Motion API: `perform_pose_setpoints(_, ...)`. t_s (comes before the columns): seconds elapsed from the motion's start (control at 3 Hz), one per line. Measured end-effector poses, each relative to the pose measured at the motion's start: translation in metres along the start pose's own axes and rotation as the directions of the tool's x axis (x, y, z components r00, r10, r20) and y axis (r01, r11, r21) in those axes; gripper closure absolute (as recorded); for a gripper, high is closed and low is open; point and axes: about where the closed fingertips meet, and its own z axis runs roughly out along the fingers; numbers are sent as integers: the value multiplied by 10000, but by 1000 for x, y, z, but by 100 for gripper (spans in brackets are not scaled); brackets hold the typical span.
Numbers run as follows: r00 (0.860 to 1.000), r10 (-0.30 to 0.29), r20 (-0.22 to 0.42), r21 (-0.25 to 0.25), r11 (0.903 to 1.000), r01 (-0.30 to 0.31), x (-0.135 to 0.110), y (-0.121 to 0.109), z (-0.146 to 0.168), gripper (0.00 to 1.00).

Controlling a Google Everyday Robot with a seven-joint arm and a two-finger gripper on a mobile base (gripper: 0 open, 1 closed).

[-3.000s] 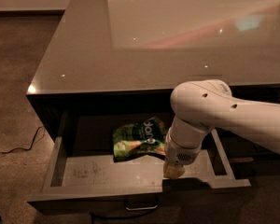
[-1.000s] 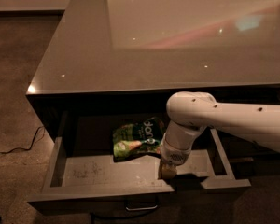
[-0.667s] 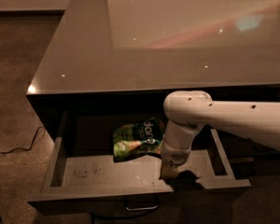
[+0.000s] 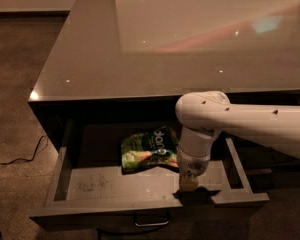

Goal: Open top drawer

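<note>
The top drawer [image 4: 102,185] stands open under the front edge of the countertop [image 4: 110,59], low in the camera view and a little left of centre. Its grey floor is scuffed and its grey rim runs around all four sides. The small silver bar handle [image 4: 151,220] shows below the front rim, at about the middle of the drawer's width.

A green snack bag [image 4: 149,151] lies inside, towards the back and about midway across, crumpled, with pale lettering on its top face. The left third of the drawer floor shows only scratches.

My gripper [image 4: 188,184] reaches down into the drawer's right part, with its pale tip right at the inner side of the front rim, well to the right of the handle. It is just beside the bag's right end; whether it touches the bag I cannot tell. My gripper is shut, but I cannot tell whether it holds anything. My white arm [image 4: 250,126] comes in from the right, crossing over the drawer's right wall and covering the back right corner.

The countertop is glossy grey-brown, with small bright glints and a broad pale reflection. To the left is a speckled brown floor [image 4: 15,104], where a dark cable [image 4: 27,157] trails towards the cabinet's side.
</note>
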Motion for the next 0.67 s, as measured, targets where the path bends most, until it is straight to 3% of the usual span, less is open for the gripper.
perform_pose_setpoints(0.33,9991,154,-396,115,9998,-150,11,9,-11,100)
perform_pose_setpoints(0.67,9972,-375,-649,-490,9982,343,15,21,-5,100)
